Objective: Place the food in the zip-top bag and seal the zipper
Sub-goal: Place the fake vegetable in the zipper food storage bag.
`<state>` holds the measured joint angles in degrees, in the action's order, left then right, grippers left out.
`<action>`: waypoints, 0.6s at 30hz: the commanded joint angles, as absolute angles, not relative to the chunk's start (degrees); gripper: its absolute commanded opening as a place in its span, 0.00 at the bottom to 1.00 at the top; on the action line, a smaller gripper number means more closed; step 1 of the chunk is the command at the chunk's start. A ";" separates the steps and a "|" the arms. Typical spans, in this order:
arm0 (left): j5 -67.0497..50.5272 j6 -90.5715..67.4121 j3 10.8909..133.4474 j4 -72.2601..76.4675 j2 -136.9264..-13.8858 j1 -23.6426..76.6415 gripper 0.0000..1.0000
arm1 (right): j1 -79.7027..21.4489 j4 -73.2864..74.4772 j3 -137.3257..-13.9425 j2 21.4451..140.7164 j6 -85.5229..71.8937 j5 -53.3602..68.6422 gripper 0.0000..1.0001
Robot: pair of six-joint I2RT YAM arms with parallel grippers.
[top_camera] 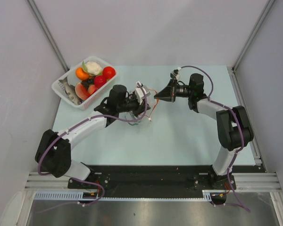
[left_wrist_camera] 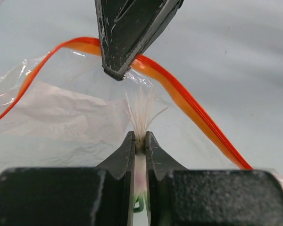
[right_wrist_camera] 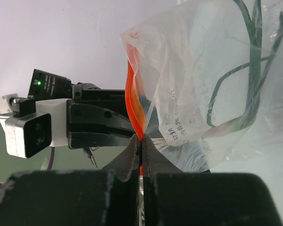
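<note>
The clear zip-top bag (left_wrist_camera: 61, 117) hangs between my two grippers above the table. My right gripper (right_wrist_camera: 140, 140) is shut on its red-orange zipper (right_wrist_camera: 134, 108) and holds the mouth edge up; its fingers (left_wrist_camera: 122, 42) show at the top of the left wrist view. My left gripper (left_wrist_camera: 140, 138) is shut on a toy green onion (left_wrist_camera: 140, 113), its white root fibres pointing at the bag's mouth just under the zipper (left_wrist_camera: 179, 94). The onion's green stalks (right_wrist_camera: 254, 61) show through the bag (right_wrist_camera: 203, 70). In the top view the left gripper (top_camera: 144, 94) and right gripper (top_camera: 156, 95) almost touch.
A white slatted basket (top_camera: 61, 87) stands at the table's back left with an orange (top_camera: 81, 74), cauliflower (top_camera: 93, 68), two red tomatoes (top_camera: 109, 72) and a fish (top_camera: 68, 89). Grey walls close in the table on three sides.
</note>
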<state>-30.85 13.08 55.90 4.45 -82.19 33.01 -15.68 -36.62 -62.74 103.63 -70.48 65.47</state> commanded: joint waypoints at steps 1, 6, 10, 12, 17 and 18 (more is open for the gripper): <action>-28.21 17.21 61.78 -8.93 -83.84 33.66 0.01 | -16.00 -36.92 -67.05 99.76 -69.52 66.62 0.00; -29.43 29.07 64.33 -16.16 -82.18 35.95 0.12 | -17.40 -36.21 -69.25 98.53 -71.01 66.01 0.00; -33.39 32.78 68.46 -23.98 -81.91 36.21 0.22 | -17.75 -37.70 -70.66 97.65 -74.18 65.39 0.00; -33.92 32.52 70.66 -26.79 -82.09 36.12 0.27 | -17.67 -37.44 -71.63 96.86 -74.62 65.39 0.00; -34.81 27.53 75.40 -26.29 -80.16 35.51 0.76 | -17.58 -26.04 -72.69 94.05 -65.50 64.51 0.00; -34.46 26.64 76.11 -25.84 -79.29 35.42 0.80 | -17.67 -23.41 -72.69 93.26 -63.30 64.25 0.00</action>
